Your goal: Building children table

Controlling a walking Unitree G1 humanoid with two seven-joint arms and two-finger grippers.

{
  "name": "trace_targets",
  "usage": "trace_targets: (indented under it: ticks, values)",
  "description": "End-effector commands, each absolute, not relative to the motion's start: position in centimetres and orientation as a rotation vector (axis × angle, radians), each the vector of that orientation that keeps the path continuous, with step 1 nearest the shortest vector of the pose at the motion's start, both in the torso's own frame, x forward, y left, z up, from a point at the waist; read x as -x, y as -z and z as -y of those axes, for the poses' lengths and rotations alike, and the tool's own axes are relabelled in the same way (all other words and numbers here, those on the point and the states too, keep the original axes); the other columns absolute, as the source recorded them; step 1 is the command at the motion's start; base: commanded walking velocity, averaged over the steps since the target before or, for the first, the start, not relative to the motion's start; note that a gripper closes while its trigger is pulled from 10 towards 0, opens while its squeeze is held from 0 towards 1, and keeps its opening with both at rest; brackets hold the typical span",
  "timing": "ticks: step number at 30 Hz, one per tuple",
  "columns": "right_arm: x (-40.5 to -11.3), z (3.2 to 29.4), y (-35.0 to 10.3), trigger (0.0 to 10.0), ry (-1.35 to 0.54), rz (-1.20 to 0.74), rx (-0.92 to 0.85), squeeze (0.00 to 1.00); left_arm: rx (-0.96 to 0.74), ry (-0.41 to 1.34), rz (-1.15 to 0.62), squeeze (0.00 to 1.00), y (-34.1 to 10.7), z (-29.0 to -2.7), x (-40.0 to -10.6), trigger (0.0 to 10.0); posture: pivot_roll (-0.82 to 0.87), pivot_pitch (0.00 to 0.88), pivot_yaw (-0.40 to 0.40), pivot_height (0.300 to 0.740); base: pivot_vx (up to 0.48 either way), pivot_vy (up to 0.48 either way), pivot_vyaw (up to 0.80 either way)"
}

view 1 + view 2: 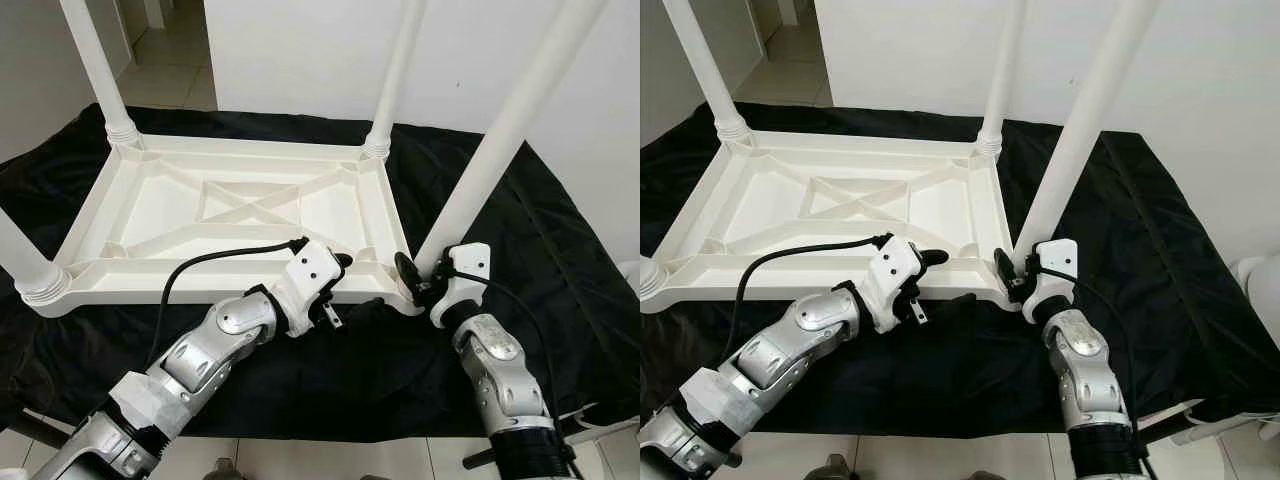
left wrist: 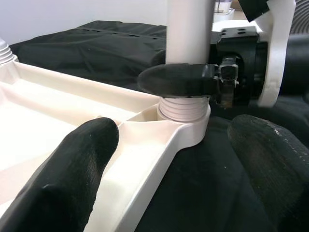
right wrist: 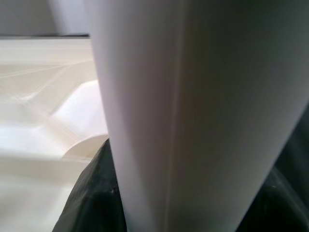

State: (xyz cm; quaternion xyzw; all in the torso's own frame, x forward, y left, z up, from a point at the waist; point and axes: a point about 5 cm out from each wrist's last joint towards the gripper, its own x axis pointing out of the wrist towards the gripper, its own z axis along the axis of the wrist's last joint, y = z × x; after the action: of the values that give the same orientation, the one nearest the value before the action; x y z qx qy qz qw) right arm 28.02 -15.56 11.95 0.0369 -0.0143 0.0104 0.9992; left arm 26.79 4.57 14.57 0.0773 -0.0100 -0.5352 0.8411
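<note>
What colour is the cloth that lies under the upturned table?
Black, plain with no pattern. The cloth shows best in the left eye view, around the white table.

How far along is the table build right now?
Three legs already stand in the upturned tabletop. The right gripper is clamped on the fourth leg at its corner socket, threads showing; the left gripper straddles the rim. Seating it and flipping remain.

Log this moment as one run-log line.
right gripper: shut on table leg | left gripper: open at tabletop rim | black cloth underneath
</note>
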Motion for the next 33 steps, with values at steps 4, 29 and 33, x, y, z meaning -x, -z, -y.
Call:
trace_targets:
  ticks: [4,29,33]
  values:
    - [-27.3,15.8,-10.8,10.0,0.177,-0.043,-0.06,0.0,-0.176,1.363,0.023,0.0,-15.1,-4.1,-25.8,10.0,0.07,0.0,-0.055,0.74,0.0,0.0,0.0]
    - [-26.6,16.5,-12.5,10.0,0.016,0.028,-0.053,0.0,-0.163,1.373,0.03,0.0,-15.3,-3.8,-25.8,10.0,0.04,0.004,-0.043,0.74,0.0,0.0,0.0]
    - [-26.7,17.3,-12.9,10.0,-0.09,0.047,-0.018,0.0,-0.16,1.38,0.029,0.0,-15.3,-3.7,-25.7,10.0,0.04,0.003,-0.043,0.74,0.0,0.0,0.0]
